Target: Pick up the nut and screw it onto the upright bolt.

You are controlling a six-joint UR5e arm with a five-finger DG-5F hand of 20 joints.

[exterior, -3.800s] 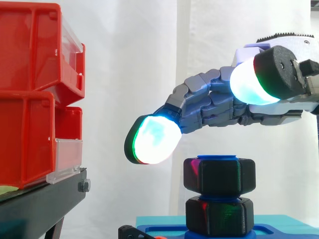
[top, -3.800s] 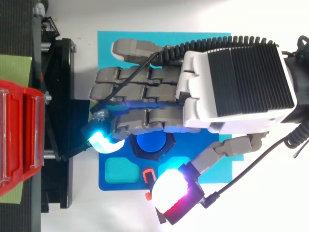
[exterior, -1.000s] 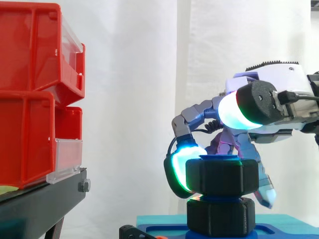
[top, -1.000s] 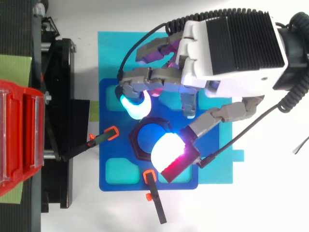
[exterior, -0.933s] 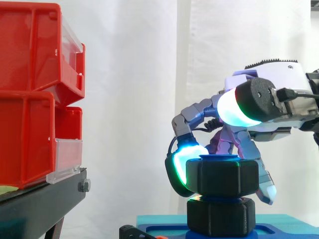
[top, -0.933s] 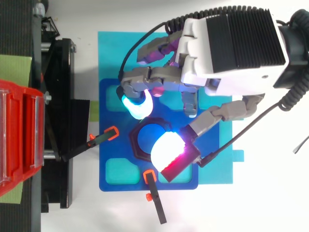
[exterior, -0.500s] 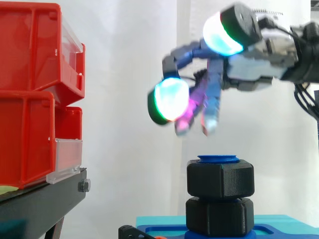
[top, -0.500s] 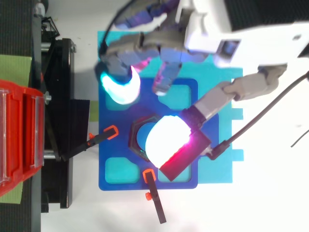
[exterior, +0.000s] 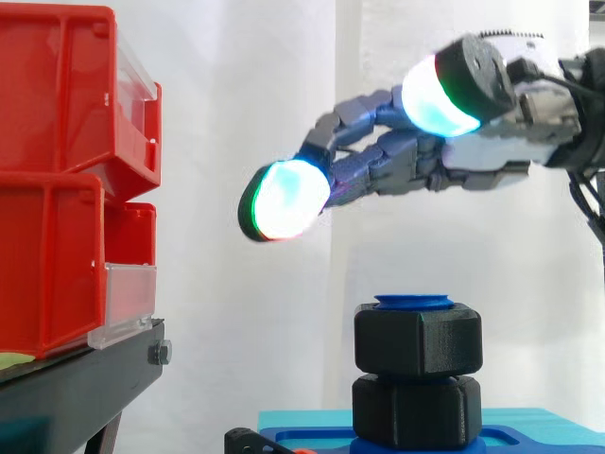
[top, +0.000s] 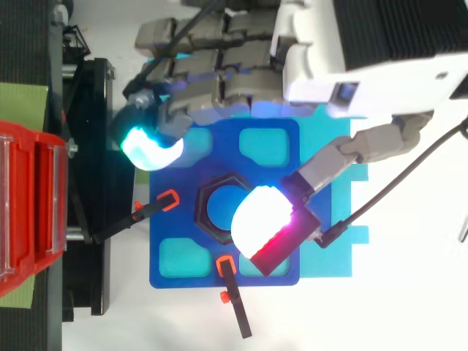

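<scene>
Nut (exterior: 418, 341) on the bolt (exterior: 413, 303), hand (exterior: 444, 170) spread above, red bins (exterior: 57, 189) leftward.

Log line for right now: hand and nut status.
hand: open, raised above nut, not touching | nut: on upright bolt, above second nut

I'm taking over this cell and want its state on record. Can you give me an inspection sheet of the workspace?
Surface: blue plate lying on a cyan mat.
Job's things: black nut sits on the upright bolt, whose blue top shows just above it; a second black hex piece sits below the nut.
Clutter: two orange-tipped clamps on the plate beside the nut.
Hand: hand hovers above the nut, apart from it, fingers straight, holding nothing.
Cables: black ones run from the hand.
Surroundings: red bins on a black stand; white curtain behind.
</scene>
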